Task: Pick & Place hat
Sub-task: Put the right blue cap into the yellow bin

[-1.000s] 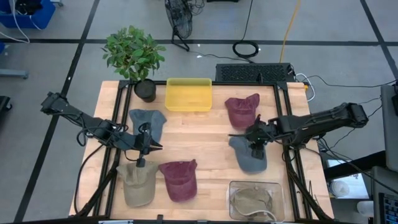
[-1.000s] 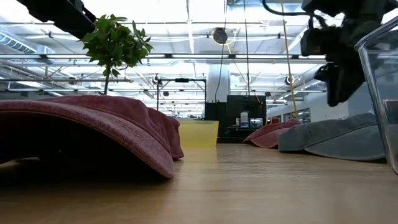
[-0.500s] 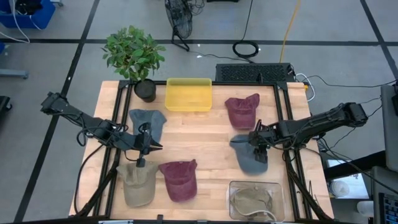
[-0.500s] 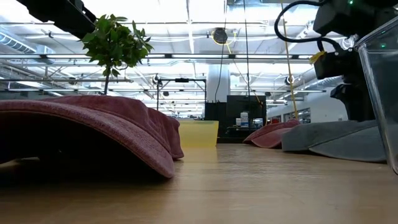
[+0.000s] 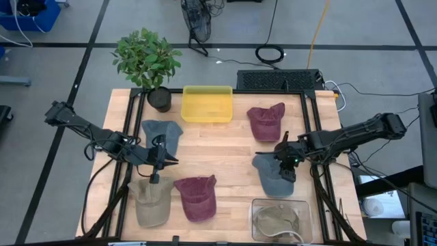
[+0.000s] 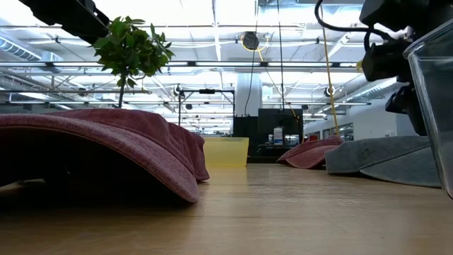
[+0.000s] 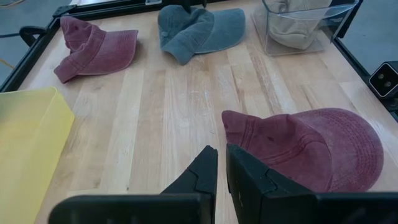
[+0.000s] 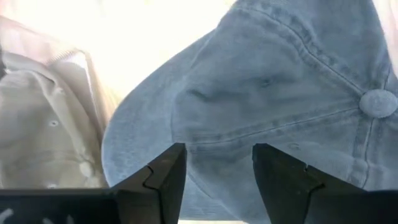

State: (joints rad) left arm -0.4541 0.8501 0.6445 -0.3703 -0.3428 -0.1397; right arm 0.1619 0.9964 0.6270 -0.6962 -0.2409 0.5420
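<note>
A grey-blue hat lies flat on the wooden table at the right, its crown filling the right wrist view. My right gripper stands open just above it, pointing steeply down, one finger on each side of a ridge of the crown. My left gripper hangs shut over the table's left half, just beyond a maroon hat and holding nothing. My right gripper comes at the grey-blue hat's crown from above, slanting down. A strip of the cloth shows between its open fingers. Whether they touch the cloth I cannot tell. The hat lies on the table.
A clear box with a beige hat stands at the near right, close to the grey-blue hat. A yellow bin and a potted plant stand at the far edge. Other hats: maroon, maroon, khaki, grey-blue.
My right gripper has sunk toward the grey-blue hat and gone a little toward the table's near edge, turning its wrist as it went. My left arm has kept still.
</note>
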